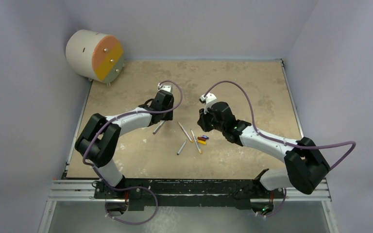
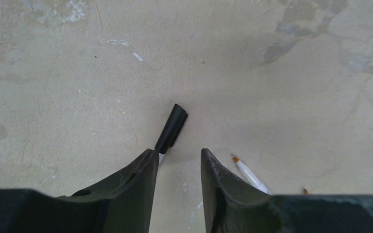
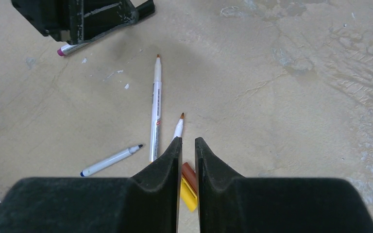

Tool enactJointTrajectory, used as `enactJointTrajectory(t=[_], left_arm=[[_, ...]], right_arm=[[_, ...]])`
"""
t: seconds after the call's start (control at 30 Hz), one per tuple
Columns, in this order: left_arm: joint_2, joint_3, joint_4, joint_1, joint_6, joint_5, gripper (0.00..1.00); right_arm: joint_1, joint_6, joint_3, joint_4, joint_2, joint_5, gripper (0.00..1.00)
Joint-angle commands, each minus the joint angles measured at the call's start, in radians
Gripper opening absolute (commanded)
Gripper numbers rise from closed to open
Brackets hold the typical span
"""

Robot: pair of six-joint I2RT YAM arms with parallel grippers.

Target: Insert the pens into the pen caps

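Note:
Four thin pens lie mid-table. One wears the black cap (image 2: 171, 128); in the top view this capped pen (image 1: 159, 127) lies just below my left gripper (image 1: 161, 118). My left gripper (image 2: 178, 153) is open and empty, with the capped pen beside its left fingertip. An orange-tipped pen (image 3: 156, 107), a brown-tipped pen (image 3: 178, 127) and a black-tipped pen (image 3: 110, 160) lie uncapped. My right gripper (image 3: 188, 141) is nearly shut and empty, hovering over the red-brown cap (image 3: 189, 173) and yellow cap (image 3: 188, 196). The blue cap (image 1: 205, 137) lies beside them.
A white drum with an orange and yellow face (image 1: 95, 54) stands at the back left corner. Walls close in the table on three sides. Purple cables (image 1: 238, 87) loop over both arms. The metal rail (image 1: 189, 189) runs along the near edge.

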Motion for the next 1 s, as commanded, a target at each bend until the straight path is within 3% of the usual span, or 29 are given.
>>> enactJointTrajectory(t=[0.0,0.2,0.4,0.97], left_arm=[[0.025,0.06,0.063,0.01,0.068,-0.042,0.32],[0.045,0.083,0.062,0.019,0.06,0.09,0.0],[0.045,0.077,0.074,0.02,0.038,0.172,0.0],[0.185,0.084,-0.02,0.073,0.016,-0.04,0.0]], right_arm=[[-0.001,-0.007,0.056,-0.002,-0.025,-0.011,0.18],[0.0,-0.03,0.05,-0.048,-0.046,-0.026,0.18],[-0.001,-0.023,0.036,-0.035,-0.058,-0.015,0.16],[-0.002,-0.024,0.042,-0.015,-0.062,-0.029,0.16]])
